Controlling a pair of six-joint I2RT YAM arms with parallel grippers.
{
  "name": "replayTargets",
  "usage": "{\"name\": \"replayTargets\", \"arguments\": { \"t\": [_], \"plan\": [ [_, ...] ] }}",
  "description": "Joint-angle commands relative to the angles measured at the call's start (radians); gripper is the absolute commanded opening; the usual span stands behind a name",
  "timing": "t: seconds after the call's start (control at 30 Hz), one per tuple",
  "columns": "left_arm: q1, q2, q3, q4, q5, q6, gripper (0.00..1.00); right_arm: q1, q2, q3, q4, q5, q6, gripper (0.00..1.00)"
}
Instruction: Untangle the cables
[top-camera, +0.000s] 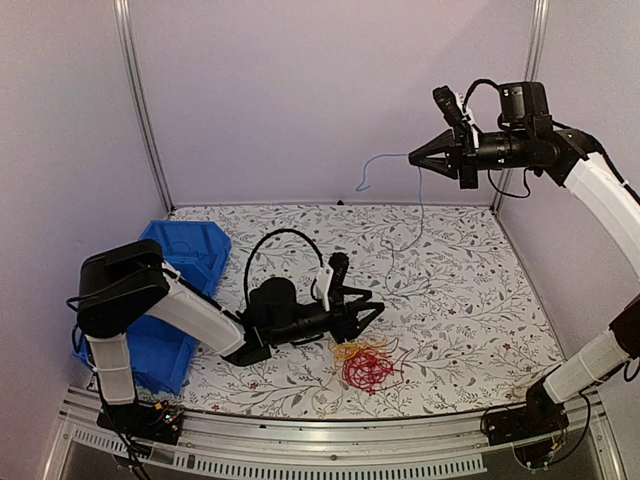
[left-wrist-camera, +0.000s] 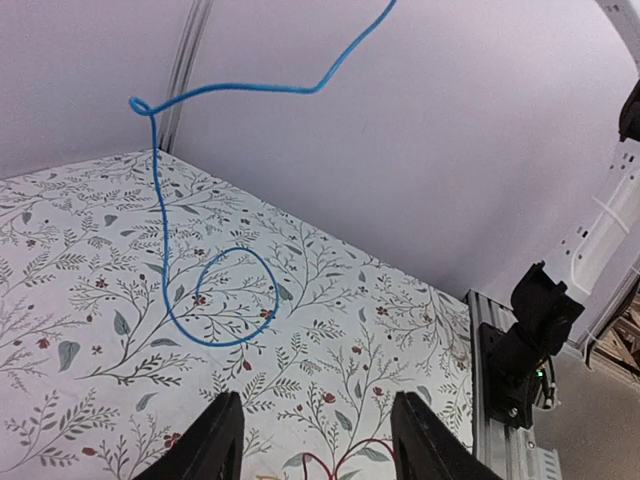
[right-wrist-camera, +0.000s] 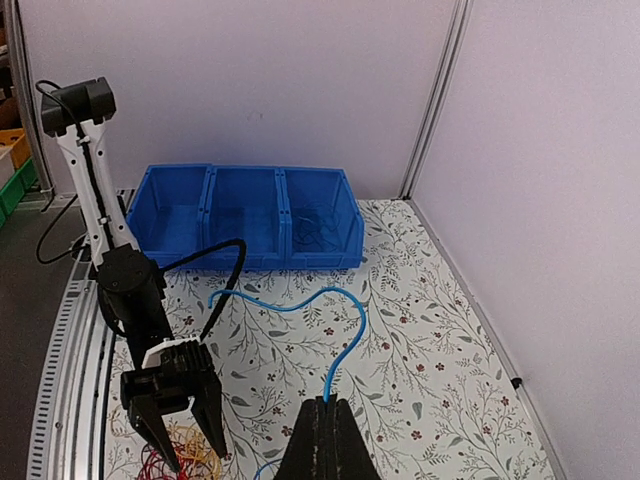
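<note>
A clump of red and yellow cables (top-camera: 368, 366) lies on the floral table near the front, partly seen in the right wrist view (right-wrist-camera: 168, 463). My right gripper (top-camera: 413, 157) is raised high at the back, shut on a blue cable (top-camera: 420, 205) that hangs down to the table; the right wrist view shows its free end curling out from the closed tips (right-wrist-camera: 326, 400). The blue cable also shows in the left wrist view (left-wrist-camera: 160, 210), looping on the table. My left gripper (top-camera: 376, 312) is open, low over the table just behind the clump, holding nothing.
A blue three-compartment bin (top-camera: 185, 268) sits at the left edge of the table, seen also in the right wrist view (right-wrist-camera: 245, 215). White walls enclose the back and sides. An aluminium rail (top-camera: 330, 440) runs along the front edge.
</note>
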Motion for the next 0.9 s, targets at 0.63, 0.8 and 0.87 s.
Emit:
{"name": "replayTargets", "arguments": {
  "t": [0.63,0.8,0.87],
  "plan": [
    [-0.049,-0.031,0.38,-0.393,-0.202,0.482,0.63,-0.003,0.002,-0.205,0.238,-0.121,0.247,0.0],
    [-0.048,0.019,0.449,-0.407,-0.135,0.468,0.61,-0.003,0.0,-0.231,0.254,-0.127,0.257,0.0],
    [-0.047,0.03,0.464,-0.395,-0.128,0.464,0.61,-0.003,-0.001,-0.24,0.259,-0.127,0.257,0.0]
  ]
}}
